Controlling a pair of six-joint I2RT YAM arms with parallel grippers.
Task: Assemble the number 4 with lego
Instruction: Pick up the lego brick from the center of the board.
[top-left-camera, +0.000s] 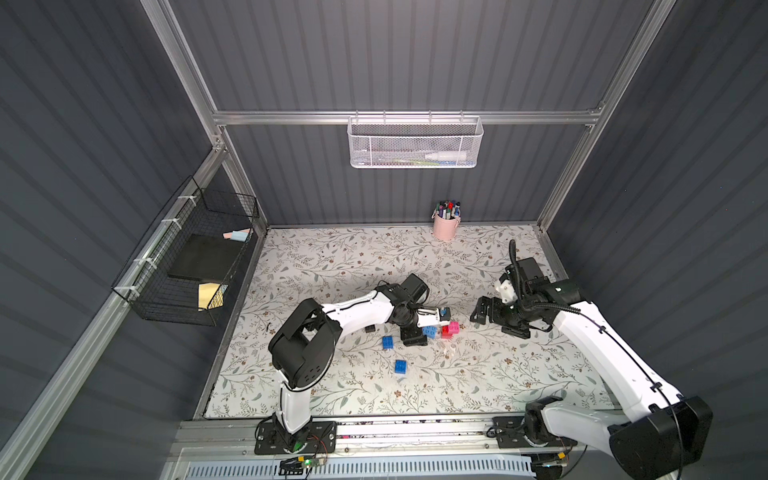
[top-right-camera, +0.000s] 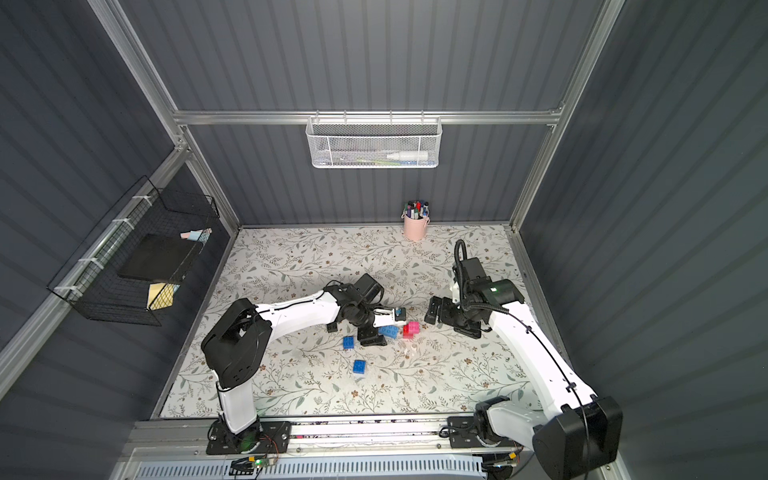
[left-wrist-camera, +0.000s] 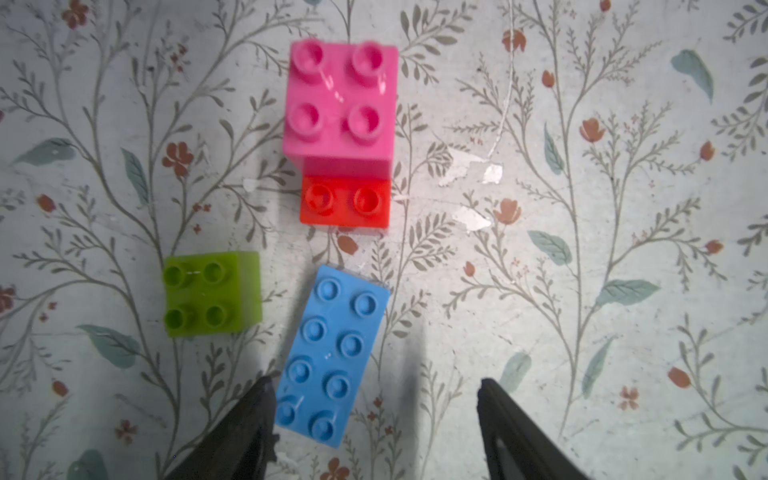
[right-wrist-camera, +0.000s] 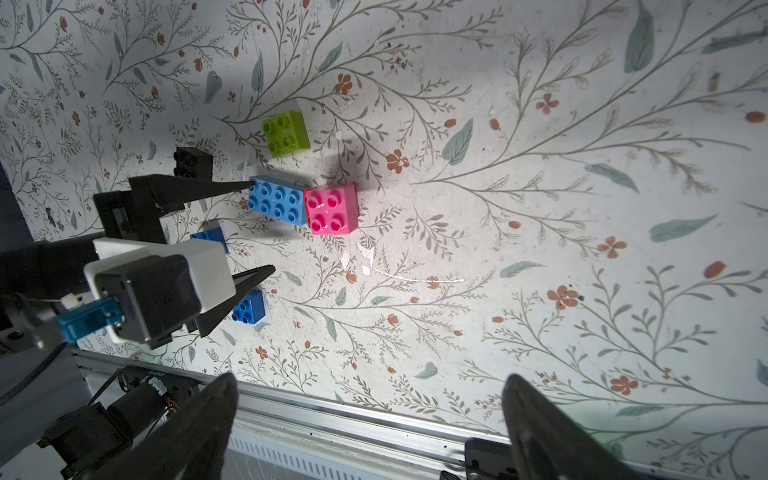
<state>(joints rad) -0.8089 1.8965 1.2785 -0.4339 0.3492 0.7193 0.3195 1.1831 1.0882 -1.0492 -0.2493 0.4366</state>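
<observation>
From where I stood, everything turned on the long light blue brick and how it lay before the left end effector. The lego sat clustered about the middle of the bench, a little toward its front edge. There was no number 4 yet, only a pink brick pressed half over a red brick, with two red studs bare. The light blue brick lay flat just short of that pair, with a narrow strip of bench between them. Its long axis ran nearly in line with the left arm's reach, slightly skewed, its far end aimed at the red studs. The left end effector's jaws stood apart with nothing clamped. The brick's near end sat inside the gap, close against one fingertip and well clear of its mate; whether that tip touched it I could not tell. To my eye a squeeze would have caught the narrow width, though the off-centre lie might have swung the brick first. The right end effector hung wide apart and empty on the right-edge side of the pair, farther off. A lime green brick, a black brick and two dark blue bricks lay loose nearby.
</observation>
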